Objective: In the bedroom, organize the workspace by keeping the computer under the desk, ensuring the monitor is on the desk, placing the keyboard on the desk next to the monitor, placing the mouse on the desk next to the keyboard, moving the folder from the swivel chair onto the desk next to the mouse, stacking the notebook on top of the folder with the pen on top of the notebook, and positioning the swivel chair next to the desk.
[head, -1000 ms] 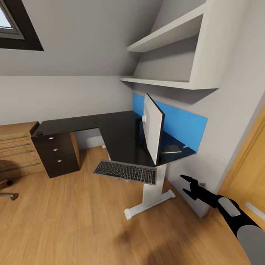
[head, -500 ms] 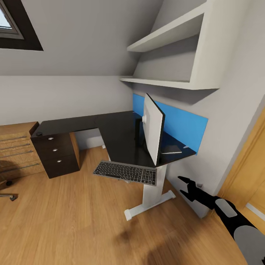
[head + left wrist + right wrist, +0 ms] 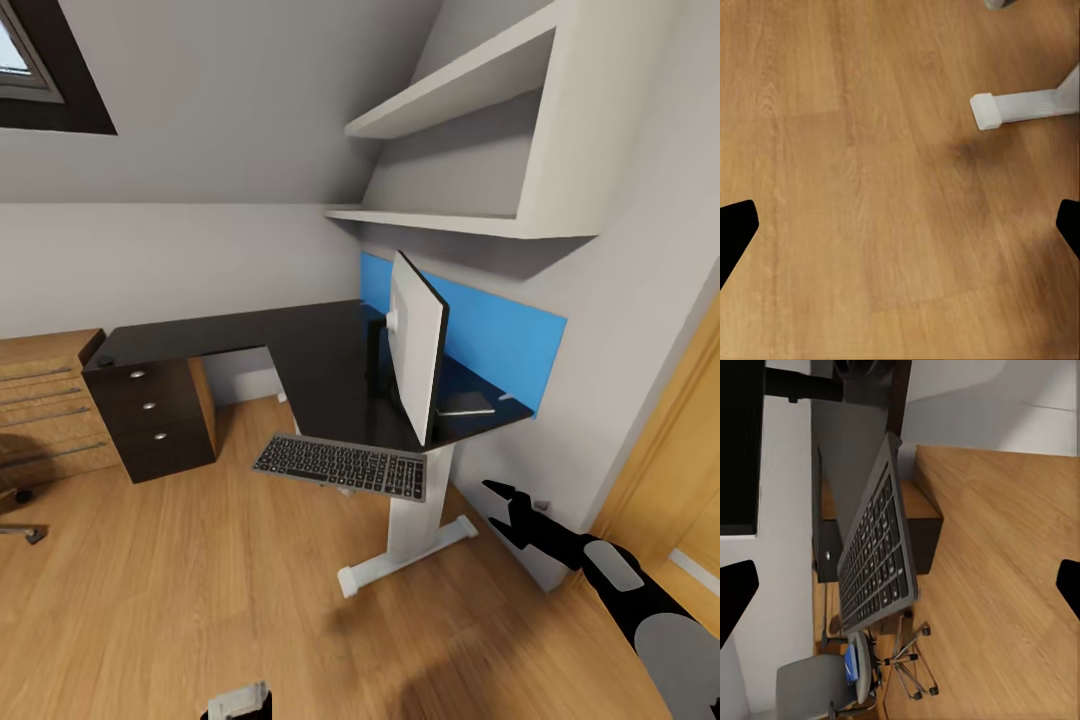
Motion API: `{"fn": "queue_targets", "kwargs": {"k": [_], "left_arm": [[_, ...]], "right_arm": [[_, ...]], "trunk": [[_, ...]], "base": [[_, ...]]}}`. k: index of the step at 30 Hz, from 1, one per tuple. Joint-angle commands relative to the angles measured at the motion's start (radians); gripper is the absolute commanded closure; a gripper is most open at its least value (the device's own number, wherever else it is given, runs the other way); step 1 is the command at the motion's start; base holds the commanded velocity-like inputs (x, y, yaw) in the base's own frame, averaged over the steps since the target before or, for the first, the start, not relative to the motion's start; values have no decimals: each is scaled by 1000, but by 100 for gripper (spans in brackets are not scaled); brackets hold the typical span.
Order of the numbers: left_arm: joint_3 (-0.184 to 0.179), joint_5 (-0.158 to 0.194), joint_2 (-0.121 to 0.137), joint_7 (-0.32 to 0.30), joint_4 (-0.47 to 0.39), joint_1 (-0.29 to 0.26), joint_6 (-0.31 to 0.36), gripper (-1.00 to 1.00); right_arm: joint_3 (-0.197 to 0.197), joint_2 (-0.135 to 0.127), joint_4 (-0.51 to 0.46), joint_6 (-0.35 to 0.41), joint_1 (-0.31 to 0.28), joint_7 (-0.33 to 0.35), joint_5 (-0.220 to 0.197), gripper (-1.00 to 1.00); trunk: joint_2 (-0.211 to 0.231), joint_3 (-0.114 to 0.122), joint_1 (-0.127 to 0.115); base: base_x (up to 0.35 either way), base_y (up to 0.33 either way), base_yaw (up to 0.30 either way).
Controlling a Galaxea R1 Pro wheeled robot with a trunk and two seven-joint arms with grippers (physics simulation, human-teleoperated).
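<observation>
Head view: right gripper (image 3: 503,508) spread wide, empty, near the desk (image 3: 320,360) leg. Keyboard (image 3: 340,467) beyond its fingertips. Left gripper (image 3: 900,225) wide over floor (image 3: 855,225).

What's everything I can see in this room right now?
Black L-shaped desk on white legs: one, against the wall with the blue panel.
White-backed flat monitor: one, upright on the desk.
Slim dark-keyed keyboard: one, sticking out past the desk's front edge.
Black drawer unit with silver knobs: one, under the desk's far end.
White wall shelves: two, above the desk.
Grey swivel chair: one, on the wood floor, something blue on its seat.
Right tool: black, open, near the desk leg.
Left tool: open, over bare floor.
</observation>
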Motion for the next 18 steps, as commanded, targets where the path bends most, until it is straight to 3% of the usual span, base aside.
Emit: {"fn": "queue_targets", "kwargs": {"k": [1,3,5,6,7,12,14,15,18], "left_arm": [[4,12,1,6,-55,-1,34,-100],[74,14,-5,8,-240,-1,263,-100],[107,14,-9,9,-321,-1,368,-100],[156,15,-15,9,-417,-1,489,-100],[170,15,-18,10,-425,-1,518,-100],[189,13,-19,9,-336,-1,528,-100],[199,13,-13,7,-279,-1,491,-100],[209,12,-6,4,-223,-1,435,-100],[215,10,-2,3,-185,-1,351,-100]], "right_arm": [[-5,0,0,7,-1,0,-1,-100],[-4,0,0,7,-1,0,-1,-100],[-4,0,-1,7,-1,0,-1,-100],[-4,0,-1,7,-1,0,-1,-100],[-3,0,-1,7,-1,0,-1,-100],[-1,0,-3,6,-1,-2,0,-100],[1,1,-3,6,-1,-3,0,-100],[3,1,-3,6,-1,-5,0,-100],[5,2,-4,6,-1,-6,0,-100]], "trunk": [[-8,-4,4],[-22,-10,12],[-36,-17,19],[-43,-20,23],[-50,-23,27],[-85,-39,46],[-99,-45,54],[-106,-48,58],[-127,-57,69]], "base": [[0,0,0],[0,0,0],[0,0,0],[0,0,0],[0,0,0],[0,0,0],[0,0,0],[0,0,0],[0,0,0]]}}
